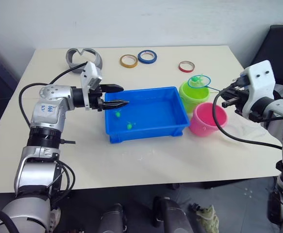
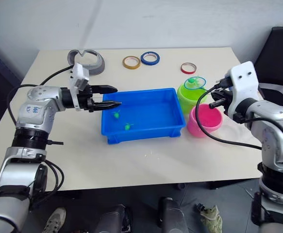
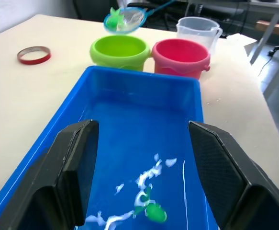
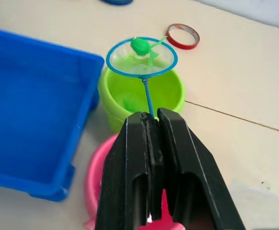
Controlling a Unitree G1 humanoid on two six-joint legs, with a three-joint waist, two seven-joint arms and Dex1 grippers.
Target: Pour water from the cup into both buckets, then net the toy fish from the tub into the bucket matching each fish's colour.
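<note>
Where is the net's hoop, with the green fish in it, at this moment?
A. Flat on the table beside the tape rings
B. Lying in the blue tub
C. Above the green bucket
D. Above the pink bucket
C: the net, held by the right claw, carries a green fish directly over the green bucket.

Bright, even light falls from above on the worktop (image 1: 146, 160), leaving only soft, short shadows under the tub (image 1: 146, 114) (faintest along its near edge). White glare streaks the water in the tub. In the left wrist view the near fingers (image 3: 72, 177) are blurred.
</note>
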